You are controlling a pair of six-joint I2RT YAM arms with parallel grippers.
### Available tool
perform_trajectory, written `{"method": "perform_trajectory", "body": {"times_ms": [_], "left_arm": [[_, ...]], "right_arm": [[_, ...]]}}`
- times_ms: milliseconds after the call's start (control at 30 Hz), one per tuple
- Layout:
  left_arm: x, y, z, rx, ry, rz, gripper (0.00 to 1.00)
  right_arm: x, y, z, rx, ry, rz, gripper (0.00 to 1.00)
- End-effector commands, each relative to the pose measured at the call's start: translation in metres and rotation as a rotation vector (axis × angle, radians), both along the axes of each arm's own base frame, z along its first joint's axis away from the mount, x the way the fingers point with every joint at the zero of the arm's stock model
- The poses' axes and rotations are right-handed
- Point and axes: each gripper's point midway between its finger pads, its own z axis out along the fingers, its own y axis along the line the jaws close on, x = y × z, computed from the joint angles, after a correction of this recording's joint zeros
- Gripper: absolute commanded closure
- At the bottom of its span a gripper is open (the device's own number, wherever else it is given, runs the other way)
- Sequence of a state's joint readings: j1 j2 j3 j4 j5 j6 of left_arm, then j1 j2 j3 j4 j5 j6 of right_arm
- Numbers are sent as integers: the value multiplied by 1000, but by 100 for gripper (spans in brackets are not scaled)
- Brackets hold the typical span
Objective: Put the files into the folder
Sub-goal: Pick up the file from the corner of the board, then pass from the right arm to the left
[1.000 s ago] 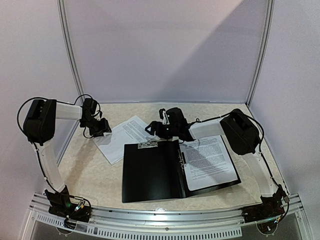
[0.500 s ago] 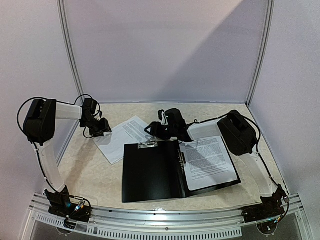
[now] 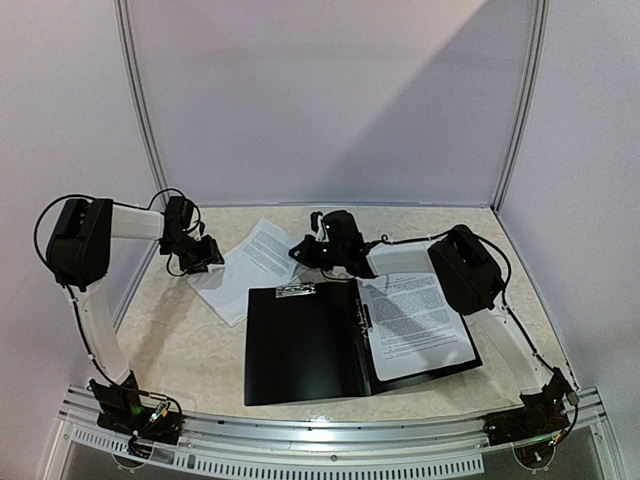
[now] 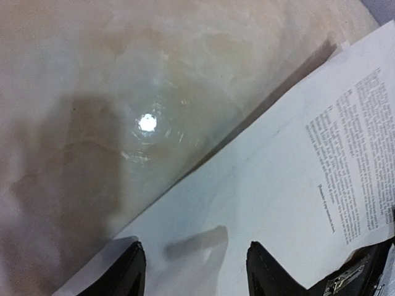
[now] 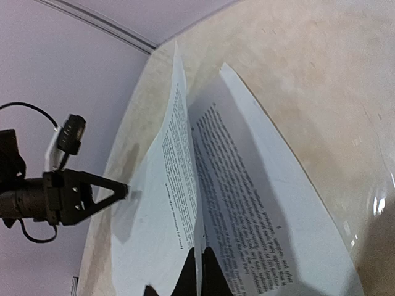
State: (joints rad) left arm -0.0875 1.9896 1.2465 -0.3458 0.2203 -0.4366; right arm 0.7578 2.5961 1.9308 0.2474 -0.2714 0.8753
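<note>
Far left, the left gripper (image 4: 196,262) hangs open over the thin white paper sheets (image 3: 250,264), densely printed in black, lying on the worktop (image 3: 190,340) behind the open flat black folder (image 3: 300,345); the right gripper (image 5: 199,262) pinches one sheet, edge raised.

Bare tabletop (image 3: 180,340) left of folder (image 3: 300,345); walls (image 3: 60,120) (both sides) hem it in.

I count one black folder (image 3: 300,345), lying open. One printed page (image 3: 415,325) shows on its right half. Two loose sheets (image 3: 245,268) lie just beyond its far left corner.

place: robot lab cell | cues: white panel walls (image 3: 330,100), aluminium rail (image 3: 330,434)
</note>
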Motion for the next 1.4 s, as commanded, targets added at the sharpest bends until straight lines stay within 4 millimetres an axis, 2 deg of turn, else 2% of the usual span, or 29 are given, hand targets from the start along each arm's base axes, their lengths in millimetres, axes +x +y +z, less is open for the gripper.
{"method": "perform_trajectory", "body": {"times_ms": [0,167,267,333,400,433,500,533,567,600,633,667,733,800,867,1000,1100,1133,1200,1267,1367], "left_arm": [[16,12,53,-10,-152,40,43],[19,37,112,99,-331,95,40],[17,38,131,112,-395,90,39],[19,35,146,96,-454,79,39],[18,32,159,85,-505,64,38],[17,29,168,74,-533,49,38],[15,21,183,52,-587,7,36],[12,13,193,29,-627,-40,7],[10,3,202,11,-674,-97,1],[8,-5,213,-5,-726,-142,1],[4,-12,222,-14,-766,-176,0],[0,-19,230,-20,-804,-210,0],[-6,-33,243,-17,-862,-272,0],[-8,-45,252,-19,-885,-302,0],[-4,-41,253,42,-854,-223,0],[-1,-17,265,101,-860,-79,0],[-2,-8,265,-135,-871,8,0],[0,-13,264,-205,-865,-3,0],[4,-41,267,-256,-856,-121,0],[2,-70,280,-194,-899,-232,0],[-19,-115,303,-117,-990,-409,3]], "right_arm": [[28,7,56,56,-167,-16,100],[55,-1,121,134,-306,-80,100],[65,-13,152,144,-377,-104,100],[66,-22,177,124,-434,-96,100],[59,-28,204,87,-497,-50,100],[53,-29,207,57,-507,-16,100],[34,-33,203,-38,-520,76,100],[20,-39,216,-80,-569,131,100],[8,-46,218,-125,-594,169,100],[-4,-52,211,-163,-598,204,100],[-20,-63,230,-184,-657,229,100],[-32,-70,228,-206,-661,255,100],[-60,-82,242,-224,-687,320,100],[-91,-90,269,-205,-727,387,100],[-122,-94,286,-189,-754,468,100],[-172,-103,301,-195,-768,605,100],[-198,-116,301,-210,-740,658,100],[-204,-118,299,-220,-736,665,100],[-213,-125,301,-247,-747,657,100],[-222,-138,312,-262,-751,649,100],[-233,-150,306,-298,-711,664,100]]}}
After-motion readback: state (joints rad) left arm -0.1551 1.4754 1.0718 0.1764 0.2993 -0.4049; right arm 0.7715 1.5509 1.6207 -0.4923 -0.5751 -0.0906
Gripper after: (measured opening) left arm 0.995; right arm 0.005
